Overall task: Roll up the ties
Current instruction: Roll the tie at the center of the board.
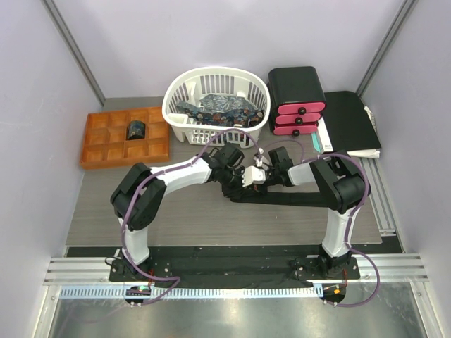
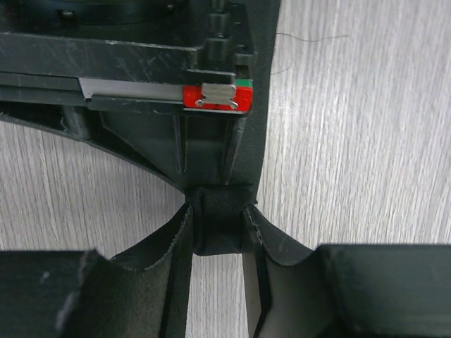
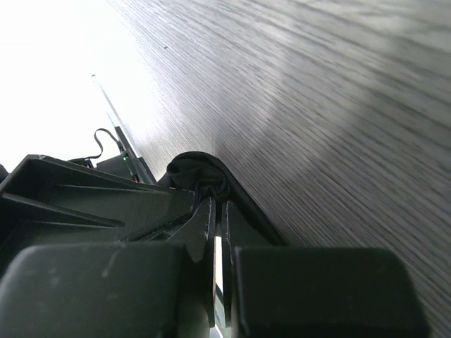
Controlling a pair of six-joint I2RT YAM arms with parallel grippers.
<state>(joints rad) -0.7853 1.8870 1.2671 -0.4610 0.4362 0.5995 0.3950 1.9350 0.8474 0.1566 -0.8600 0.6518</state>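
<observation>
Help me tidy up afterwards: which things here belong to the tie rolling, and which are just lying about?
Job: black tie; patterned ties in the white basket; rolled tie in the orange tray.
Lying about: box with pink drawers; black folder.

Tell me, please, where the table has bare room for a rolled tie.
Free: table front between left arm and right arm, and in front of the orange tray. Crowded: centre, around the black tie; back, basket, drawer box.

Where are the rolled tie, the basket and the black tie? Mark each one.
rolled tie [image 1: 135,129], top view, middle of the coil.
basket [image 1: 215,71], top view, far rim.
black tie [image 1: 282,198], top view, flat stretch on the table.
</observation>
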